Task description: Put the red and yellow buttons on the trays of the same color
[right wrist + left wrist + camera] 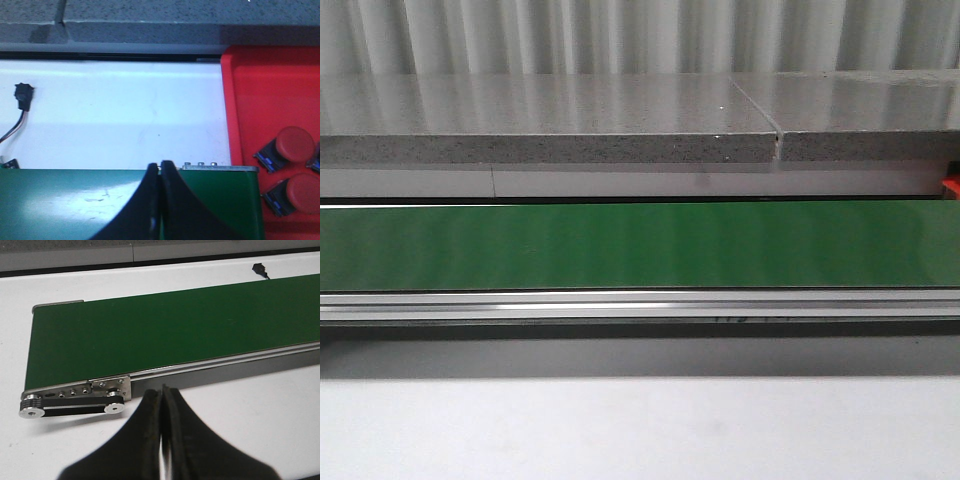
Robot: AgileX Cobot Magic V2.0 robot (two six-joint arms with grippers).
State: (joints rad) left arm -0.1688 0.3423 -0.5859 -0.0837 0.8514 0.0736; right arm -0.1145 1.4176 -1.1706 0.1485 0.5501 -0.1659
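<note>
Both of my grippers were pressed together with nothing between their fingers. My left gripper (161, 395) hung over the white table (260, 420), its black fingers meeting in a thin seam just beside the near rail of the green conveyor belt (165, 335). Close to it sat the belt's end, with a metal side plate (107, 388) and two silver pulleys (31, 406) joined by a black drive band. A small black connector (259, 268) lay on the table beyond the belt's far edge.

My right gripper (160, 167) hovered over the other end of the green belt (65, 200), fingers also touching along their length. Just beside that belt end stood the red tray (250, 90), holding two red buttons: one (295, 143) nearer the tray's middle and another (302, 192) close by, each a round red cap on a dark square base. At the frame's edge a further dark base showed, but I could not tell what it was. A black plug on thin wires (23, 96) rested on the white table past the belt.

From the front, only the green belt (640, 245), its aluminium rail (640, 303) and a grey speckled ledge (550, 125) showed; a sliver of red (951, 187) peeked in at the right edge. Neither a yellow tray nor yellow buttons appeared in any view.
</note>
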